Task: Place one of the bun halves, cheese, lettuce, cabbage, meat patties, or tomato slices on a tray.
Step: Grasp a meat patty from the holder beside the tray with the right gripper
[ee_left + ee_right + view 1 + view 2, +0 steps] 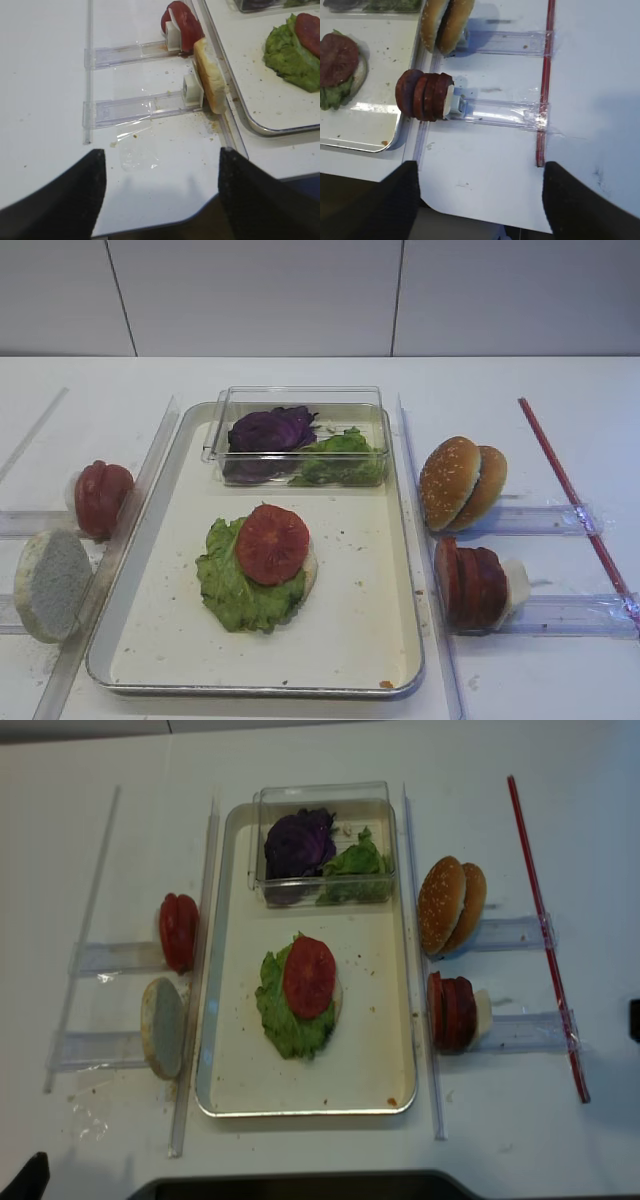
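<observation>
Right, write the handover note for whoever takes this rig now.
Right gripper: open, empty, hovering near the meat patties.
Left gripper: open, empty, near the pale bun half and tomato slices.
Tray: bun base, lettuce and one tomato slice stacked.
Sesame bun halves stand right of the tray.
Cabbage sits in the clear box.
Left: probably a patty next.

bun half under lettuce (pixel 240 585) mostly hidden, only pale edge (pixel 311 570) shows | clear box (pixel 272 5) cut by top edge, left wrist view | both grippers: only dark finger tips at bottom edges, right (pixel 479 200), left (pixel 162 195), rest cut off | cabbage (pixel 340 4) cropped, blurry
</observation>
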Action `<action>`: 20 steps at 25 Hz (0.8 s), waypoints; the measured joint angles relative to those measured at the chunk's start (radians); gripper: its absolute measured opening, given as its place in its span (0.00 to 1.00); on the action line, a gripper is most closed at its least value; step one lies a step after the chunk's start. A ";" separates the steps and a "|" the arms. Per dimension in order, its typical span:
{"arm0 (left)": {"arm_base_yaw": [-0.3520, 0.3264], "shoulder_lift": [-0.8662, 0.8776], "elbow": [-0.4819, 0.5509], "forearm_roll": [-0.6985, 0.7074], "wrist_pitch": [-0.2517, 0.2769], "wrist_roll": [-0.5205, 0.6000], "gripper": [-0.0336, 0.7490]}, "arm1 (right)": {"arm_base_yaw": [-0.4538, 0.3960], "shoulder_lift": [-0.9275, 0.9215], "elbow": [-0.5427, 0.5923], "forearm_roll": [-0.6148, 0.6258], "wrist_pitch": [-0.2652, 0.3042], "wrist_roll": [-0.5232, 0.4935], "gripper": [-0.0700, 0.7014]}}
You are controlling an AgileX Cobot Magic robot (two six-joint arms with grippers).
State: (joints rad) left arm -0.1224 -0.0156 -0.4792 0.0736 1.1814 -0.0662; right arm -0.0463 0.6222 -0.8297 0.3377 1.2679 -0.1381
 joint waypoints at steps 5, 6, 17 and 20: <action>0.000 0.000 0.000 0.000 0.000 0.000 0.60 | 0.000 0.079 0.000 0.062 -0.002 -0.030 0.77; 0.000 0.000 0.000 0.000 0.000 0.000 0.60 | 0.002 0.089 0.000 0.072 -0.004 -0.033 0.77; 0.000 0.000 0.000 0.000 0.000 0.000 0.60 | 0.177 0.242 -0.063 0.074 -0.010 -0.034 0.75; 0.000 0.000 0.000 0.000 0.000 0.000 0.60 | 0.229 0.293 -0.092 0.066 -0.012 -0.023 0.75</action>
State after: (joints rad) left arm -0.1224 -0.0156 -0.4792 0.0736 1.1814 -0.0662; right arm 0.1826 0.9151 -0.9217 0.4034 1.2559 -0.1613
